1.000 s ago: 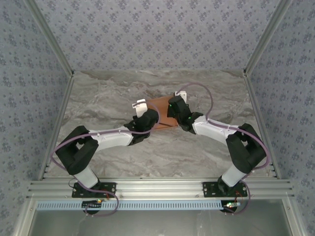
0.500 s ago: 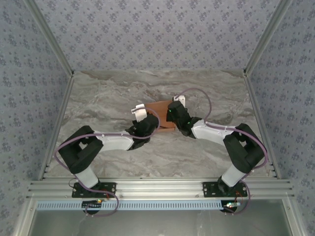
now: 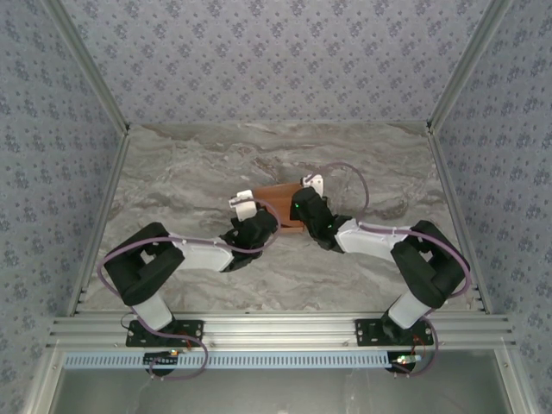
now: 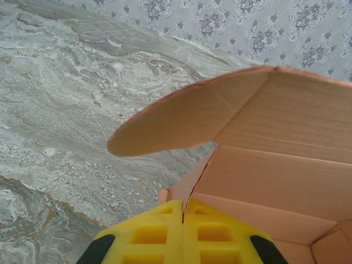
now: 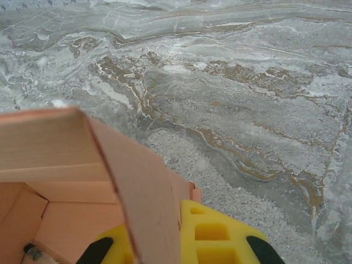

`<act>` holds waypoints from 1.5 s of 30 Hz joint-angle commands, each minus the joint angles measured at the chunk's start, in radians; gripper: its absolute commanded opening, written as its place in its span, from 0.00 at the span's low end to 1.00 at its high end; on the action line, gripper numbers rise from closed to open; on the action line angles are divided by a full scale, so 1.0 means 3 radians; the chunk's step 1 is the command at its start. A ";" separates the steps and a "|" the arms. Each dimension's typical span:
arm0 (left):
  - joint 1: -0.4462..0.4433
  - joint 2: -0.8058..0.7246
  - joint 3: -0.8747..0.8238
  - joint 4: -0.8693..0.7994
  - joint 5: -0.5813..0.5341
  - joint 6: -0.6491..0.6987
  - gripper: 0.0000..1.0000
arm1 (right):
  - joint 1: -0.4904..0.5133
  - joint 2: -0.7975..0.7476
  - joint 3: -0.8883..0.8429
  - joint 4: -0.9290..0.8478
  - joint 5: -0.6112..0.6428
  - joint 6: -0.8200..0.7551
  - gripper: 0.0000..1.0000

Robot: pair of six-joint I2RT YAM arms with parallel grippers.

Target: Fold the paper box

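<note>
place: robot lab test cell | cues: aluminium frame (image 3: 285, 329), wallpapered walls (image 3: 276, 60), marble tabletop (image 3: 181, 164)

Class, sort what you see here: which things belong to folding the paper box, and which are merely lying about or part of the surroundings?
Belong to the job:
- paper box, partly folded
- left gripper, shut on a box wall
- right gripper, shut on a box flap

Just surroundings:
- marble table
- patterned walls
- aluminium rail
- purple cables
</note>
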 commanded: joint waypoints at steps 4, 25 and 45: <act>-0.0030 0.0057 -0.0218 -0.0081 -0.0122 0.0055 0.00 | 0.0104 -0.0018 -0.0216 -0.0074 0.0337 0.0161 0.04; -0.0045 -0.0053 -0.0293 -0.0112 -0.0258 0.0199 0.00 | 0.0201 -0.0129 -0.0187 -0.0259 0.0466 0.0202 0.10; -0.0050 -0.0040 -0.0249 -0.0097 -0.0302 0.0376 0.00 | 0.0200 -0.0299 -0.0144 -0.0419 0.0339 0.0141 0.33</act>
